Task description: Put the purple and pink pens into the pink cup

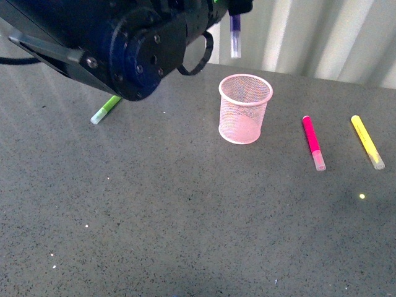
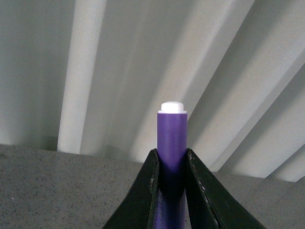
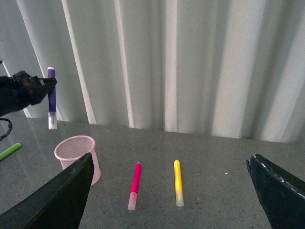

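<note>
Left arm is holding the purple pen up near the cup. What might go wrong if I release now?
The purple pen hangs high above the pink cup, and in the right wrist view it looks off to one side of the rim, so a drop may miss or bounce out. The cup is mesh and looks light; a rim strike might tip it.

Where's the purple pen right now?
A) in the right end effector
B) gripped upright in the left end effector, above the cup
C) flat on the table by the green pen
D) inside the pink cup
B: the left end effector is shut on the purple pen, which hangs upright in the air above the pink cup, clear of its rim.
</note>
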Controlling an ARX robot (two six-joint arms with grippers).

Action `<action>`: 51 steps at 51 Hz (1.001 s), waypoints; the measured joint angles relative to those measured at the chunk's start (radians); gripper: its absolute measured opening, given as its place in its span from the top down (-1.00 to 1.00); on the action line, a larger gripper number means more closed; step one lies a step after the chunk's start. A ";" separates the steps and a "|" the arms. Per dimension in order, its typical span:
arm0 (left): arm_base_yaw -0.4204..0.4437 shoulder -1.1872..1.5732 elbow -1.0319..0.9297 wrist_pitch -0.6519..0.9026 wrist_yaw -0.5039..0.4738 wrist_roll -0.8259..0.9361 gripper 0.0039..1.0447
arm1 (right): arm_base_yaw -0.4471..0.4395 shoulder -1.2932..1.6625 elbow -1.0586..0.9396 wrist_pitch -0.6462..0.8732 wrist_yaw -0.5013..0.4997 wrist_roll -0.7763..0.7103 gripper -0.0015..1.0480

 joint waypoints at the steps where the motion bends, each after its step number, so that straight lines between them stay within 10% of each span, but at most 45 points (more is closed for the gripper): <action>1: -0.003 0.017 0.009 0.005 -0.006 -0.008 0.78 | 0.000 0.000 0.000 0.000 0.000 0.000 -0.87; 51: -0.059 0.212 0.145 0.043 -0.053 -0.109 0.78 | 0.000 0.000 0.000 0.000 0.000 0.000 -0.87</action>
